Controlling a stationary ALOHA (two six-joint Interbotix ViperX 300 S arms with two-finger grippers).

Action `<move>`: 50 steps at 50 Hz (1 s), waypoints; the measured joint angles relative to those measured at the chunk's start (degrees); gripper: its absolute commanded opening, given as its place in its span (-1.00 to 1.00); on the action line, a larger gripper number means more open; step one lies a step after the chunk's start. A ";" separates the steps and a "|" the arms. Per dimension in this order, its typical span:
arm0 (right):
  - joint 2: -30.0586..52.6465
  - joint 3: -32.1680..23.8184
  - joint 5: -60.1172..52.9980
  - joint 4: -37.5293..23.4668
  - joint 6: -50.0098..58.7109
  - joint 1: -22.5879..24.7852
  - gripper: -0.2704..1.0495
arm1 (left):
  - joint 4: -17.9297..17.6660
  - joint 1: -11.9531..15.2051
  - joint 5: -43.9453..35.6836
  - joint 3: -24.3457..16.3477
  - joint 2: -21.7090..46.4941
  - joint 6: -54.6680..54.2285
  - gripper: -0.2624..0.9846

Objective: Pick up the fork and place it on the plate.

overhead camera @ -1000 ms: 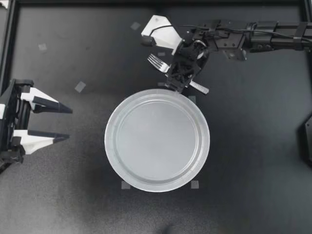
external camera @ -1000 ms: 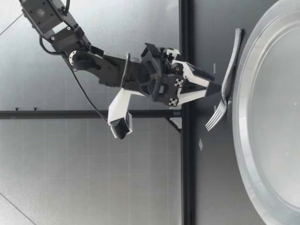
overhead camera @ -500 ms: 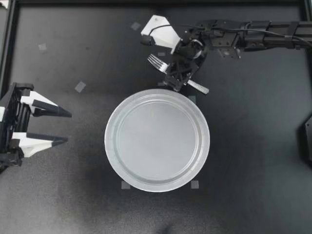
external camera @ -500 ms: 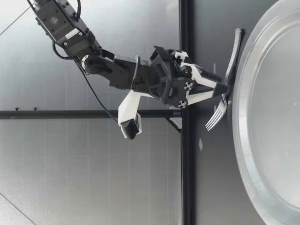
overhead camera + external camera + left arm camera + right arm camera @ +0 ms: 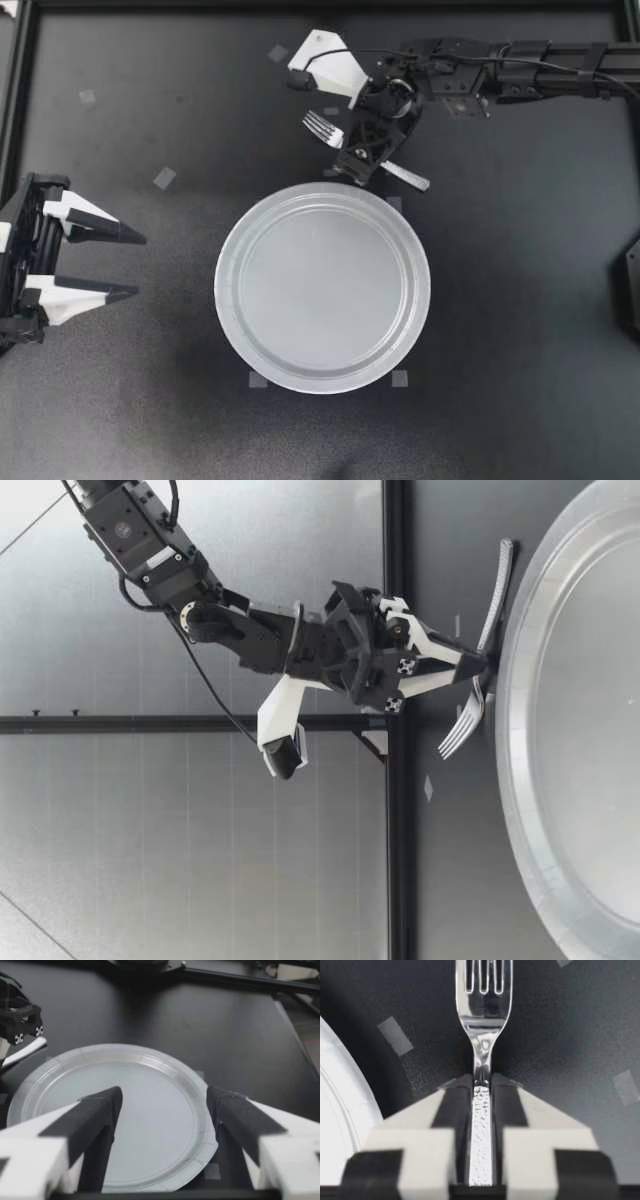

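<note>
A silver fork lies on the black table just behind the plate, tines toward the far left and handle end toward the right. My right gripper points down over its middle and is closing on the fork's handle just below the neck; both pads are at its sides in the right wrist view. The low view shows the same gripper at the fork beside the plate's rim. My left gripper waits open at the table's left edge, its fingers framing the plate from afar.
Small grey tape squares mark the table near the plate and at the far left. A black frame rail runs along the left side and the back.
My right gripper has come down onto the fork and its fingers are closing on the handle just below the neck. The fork's handle end has hardly moved. The left arm has stayed in place.
</note>
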 measured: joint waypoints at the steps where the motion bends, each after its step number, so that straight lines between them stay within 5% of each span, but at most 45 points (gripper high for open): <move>1: 0.00 0.00 0.00 0.00 0.00 0.09 -0.37 | 0.09 0.09 0.00 0.00 0.00 0.00 0.34; 12: -4.83 -2.29 0.70 0.09 -0.62 0.09 -0.50 | 0.00 0.00 -2.37 0.26 0.18 0.09 0.34; 21: -17.49 -9.40 0.09 1.67 -4.83 1.41 -0.50 | 0.09 0.70 -15.12 0.26 4.83 1.67 0.34; 32: -26.37 -13.01 -14.15 3.78 -12.48 14.68 -0.50 | 0.00 6.94 -31.90 -2.72 19.42 5.71 0.35; 41: -28.21 -5.27 -32.08 3.78 -16.00 20.74 -0.50 | 0.09 7.56 -39.99 -9.40 29.18 6.59 0.40; 50: -28.74 5.36 -52.03 3.52 -16.08 23.12 -0.50 | 2.99 7.56 -40.34 -13.71 31.55 5.98 0.42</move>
